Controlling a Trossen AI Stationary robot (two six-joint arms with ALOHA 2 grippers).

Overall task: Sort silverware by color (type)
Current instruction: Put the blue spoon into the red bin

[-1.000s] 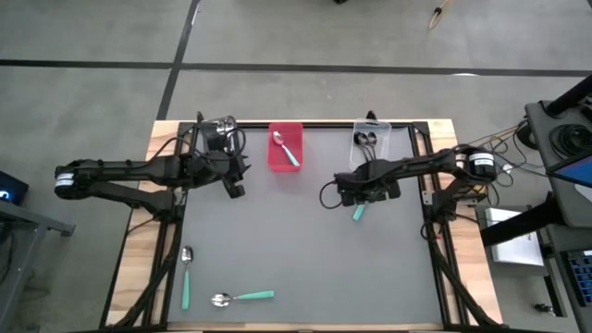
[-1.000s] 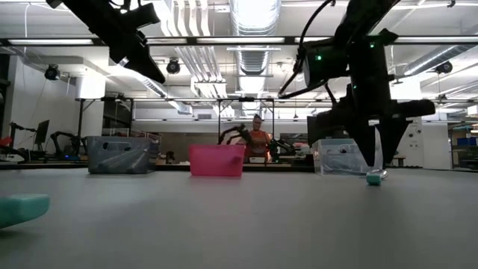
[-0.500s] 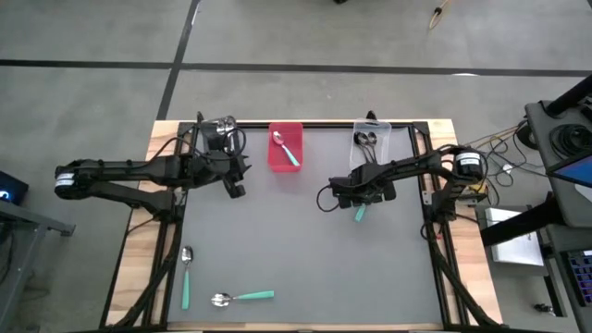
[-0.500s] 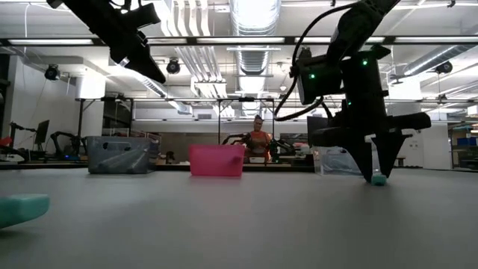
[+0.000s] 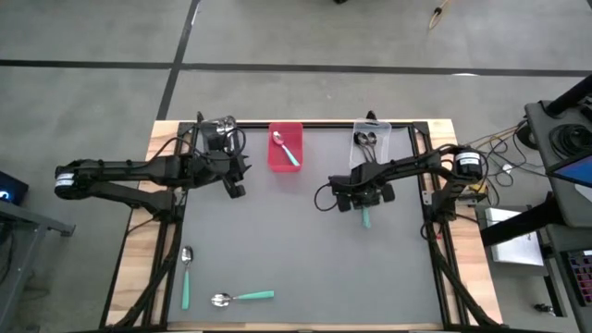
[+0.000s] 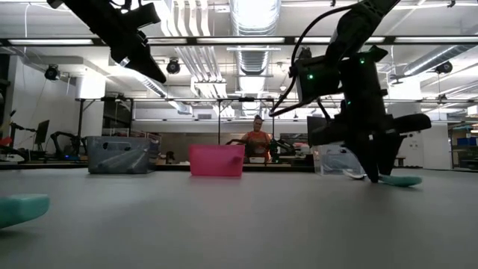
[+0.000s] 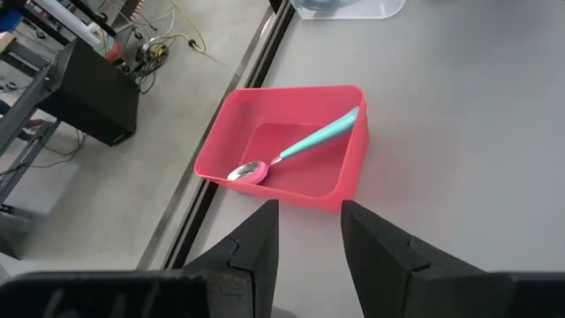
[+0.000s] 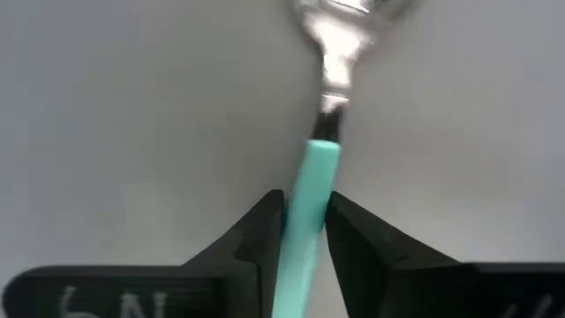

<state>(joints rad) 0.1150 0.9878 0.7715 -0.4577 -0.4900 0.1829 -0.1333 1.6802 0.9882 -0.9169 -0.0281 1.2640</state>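
My right gripper (image 8: 305,231) is clamped on the teal-handled spoon (image 8: 311,190) low over the mat's right side, and I fear the thin handle pivoting loose when lifted

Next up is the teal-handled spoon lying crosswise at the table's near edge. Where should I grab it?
Grip that spoon mid-handle, coming straight down with fingers across its width. It lies flat, the handle is straight and slim, and the bowl end looks rounder and harder to pinch.
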